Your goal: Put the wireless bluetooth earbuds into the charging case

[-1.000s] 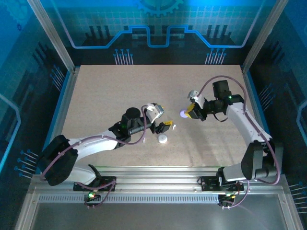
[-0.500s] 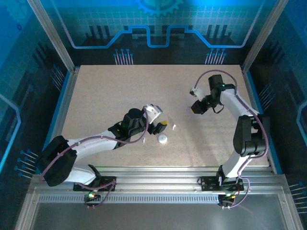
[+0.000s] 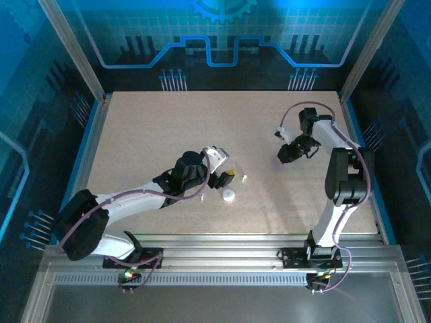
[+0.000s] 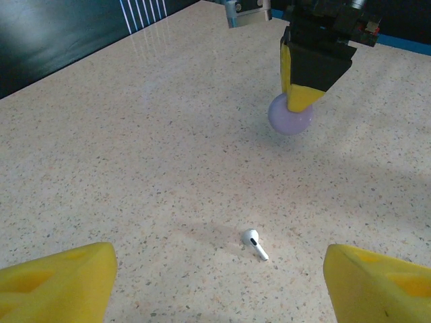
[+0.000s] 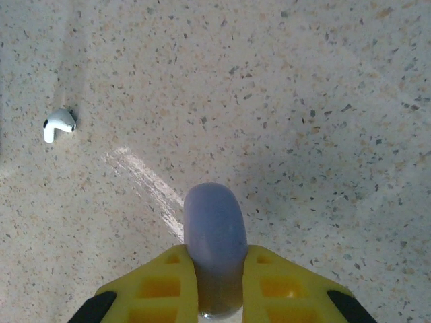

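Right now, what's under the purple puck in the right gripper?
Bare speckled table with a soft shadow lies below the purple puck, which the right gripper pinches. The puck's underside is covered from view.

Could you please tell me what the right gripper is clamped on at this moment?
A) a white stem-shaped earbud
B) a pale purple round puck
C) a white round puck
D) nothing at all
B: in the right wrist view the right gripper is shut on the pale purple round puck, while the white stem-shaped earbud lies loose on the speckled table.
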### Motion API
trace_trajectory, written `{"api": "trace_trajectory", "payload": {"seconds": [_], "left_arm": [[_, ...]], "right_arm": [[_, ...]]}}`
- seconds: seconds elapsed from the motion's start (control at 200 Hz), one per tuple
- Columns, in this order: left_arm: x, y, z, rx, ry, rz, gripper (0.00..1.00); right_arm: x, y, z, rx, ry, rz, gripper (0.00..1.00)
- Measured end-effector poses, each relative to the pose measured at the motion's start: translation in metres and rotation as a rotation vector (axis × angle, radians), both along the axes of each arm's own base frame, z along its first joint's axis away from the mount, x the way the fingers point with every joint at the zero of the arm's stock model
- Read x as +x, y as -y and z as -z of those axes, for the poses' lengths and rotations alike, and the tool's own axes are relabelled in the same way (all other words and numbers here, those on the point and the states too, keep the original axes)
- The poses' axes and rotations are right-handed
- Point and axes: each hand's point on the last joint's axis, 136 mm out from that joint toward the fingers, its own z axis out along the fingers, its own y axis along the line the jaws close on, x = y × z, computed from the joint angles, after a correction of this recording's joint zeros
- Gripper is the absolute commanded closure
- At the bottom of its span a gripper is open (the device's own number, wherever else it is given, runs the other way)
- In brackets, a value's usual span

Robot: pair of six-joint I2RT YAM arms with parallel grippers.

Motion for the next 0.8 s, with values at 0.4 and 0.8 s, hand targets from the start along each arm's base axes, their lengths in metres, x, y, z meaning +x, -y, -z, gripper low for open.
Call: {"api": "trace_trajectory", "payload": {"seconds": [0.4,0.8], "left_arm": [[0.0,0.0,0.002,0.0,-0.008,-0.002,0.19],[0.0,0.0,0.002,0.0,-0.008,-0.002,0.19]], "right_arm": [[-0.002,0.007,0.012,0.003,-0.08,0.007,0.92],[-0.002,0.01,0.023,0.004,-0.133,0.014,0.86]]}}
